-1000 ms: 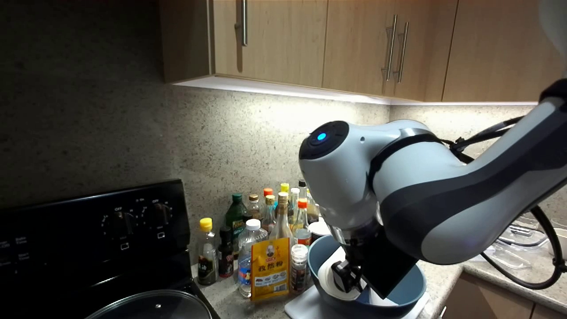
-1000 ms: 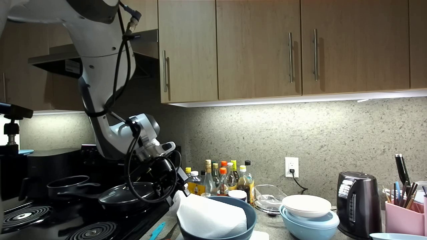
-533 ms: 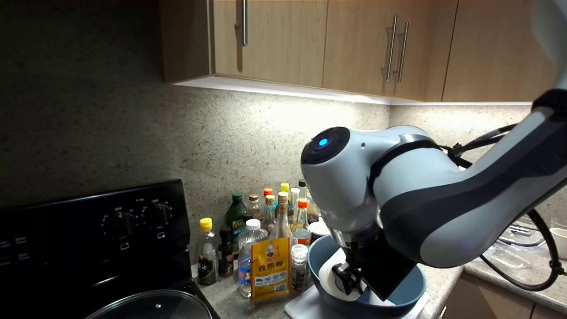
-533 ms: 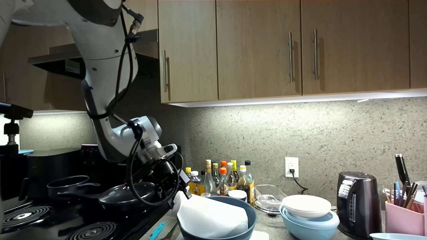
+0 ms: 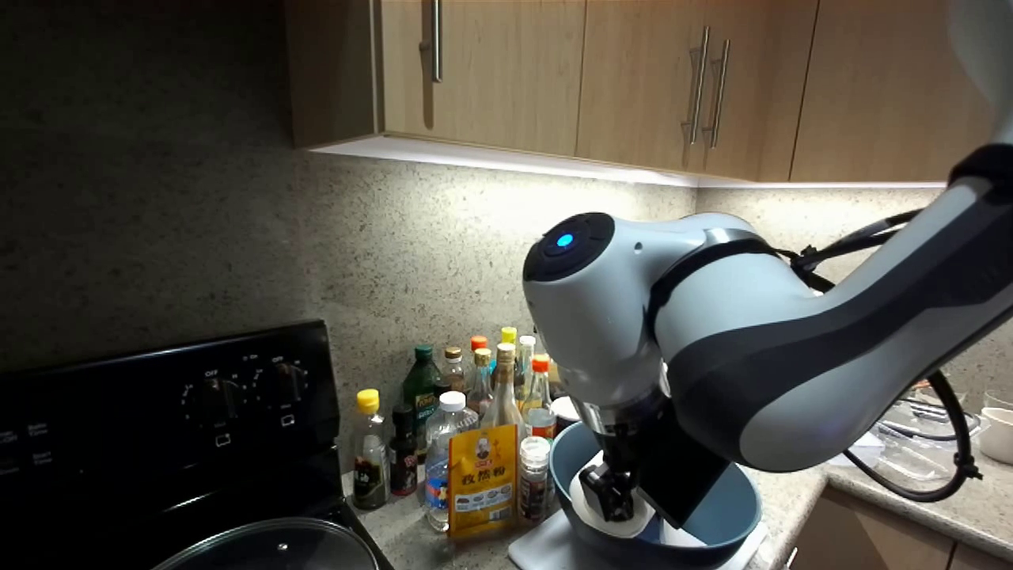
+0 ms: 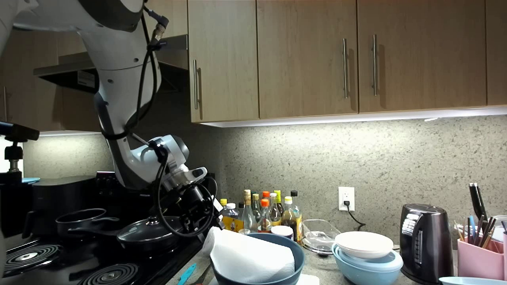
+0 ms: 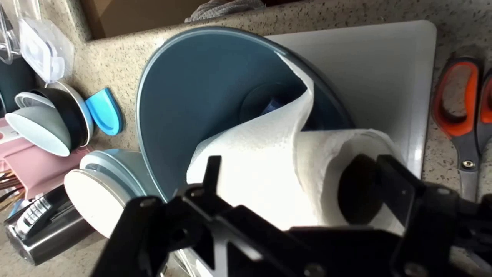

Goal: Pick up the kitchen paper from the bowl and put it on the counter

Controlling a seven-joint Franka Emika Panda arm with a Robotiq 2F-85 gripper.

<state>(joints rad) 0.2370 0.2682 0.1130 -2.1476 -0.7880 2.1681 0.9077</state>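
Observation:
The kitchen paper (image 7: 265,173), a thick white roll with a loose sheet edge, lies tilted in the large dark blue-grey bowl (image 7: 184,88). Its hollow end sticks out over the rim. The roll (image 6: 253,257) and bowl (image 6: 299,261) also show in an exterior view. My gripper (image 7: 300,163) is open in the wrist view. One finger lies over the roll's side, the other before the hollow core; contact cannot be told. In an exterior view the gripper (image 5: 609,491) hides part of the roll's end. The speckled counter (image 7: 111,61) surrounds the bowl.
A white board (image 7: 369,73) lies under the bowl. Orange-handled scissors (image 7: 459,127) lie beside it. Several bottles and a yellow packet (image 5: 483,483) stand behind the bowl. Stacked light-blue and white bowls (image 6: 364,253), a kettle (image 6: 425,241) and the black stove (image 6: 158,265) are around.
The arm dipped slightly, then rose and drew back a little, so the gripper is slightly farther from the roll's hollow end. The roll and bowl have not visibly moved.

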